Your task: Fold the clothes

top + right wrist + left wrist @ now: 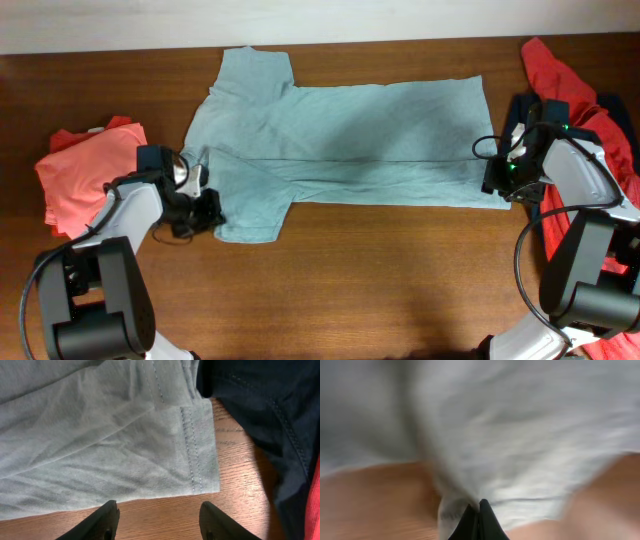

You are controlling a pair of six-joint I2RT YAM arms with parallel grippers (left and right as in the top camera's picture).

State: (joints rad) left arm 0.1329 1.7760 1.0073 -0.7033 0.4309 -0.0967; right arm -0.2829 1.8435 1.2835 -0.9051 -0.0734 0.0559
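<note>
T-shirt (520, 435) in closed left tool (476, 506)

T-shirt (350, 130): pale grey-blue, plain, short sleeves. It lies partly folded lengthwise on the table (380, 270), turned sideways with neck end left and hem right. One sleeve points to the far edge, the other to the near edge. A straight line runs lengthwise along the body. The near sleeve's edge is pinched in the left gripper (477, 520); the fabric there is blurred. Hem is double-stitched, and its right end meets the navy piece (250, 405). Folded coral-red stack (85, 175) sits left of the shirt, apart. Crumpled coral-red garment (555, 70) is at the right edge, beside the navy.
</note>
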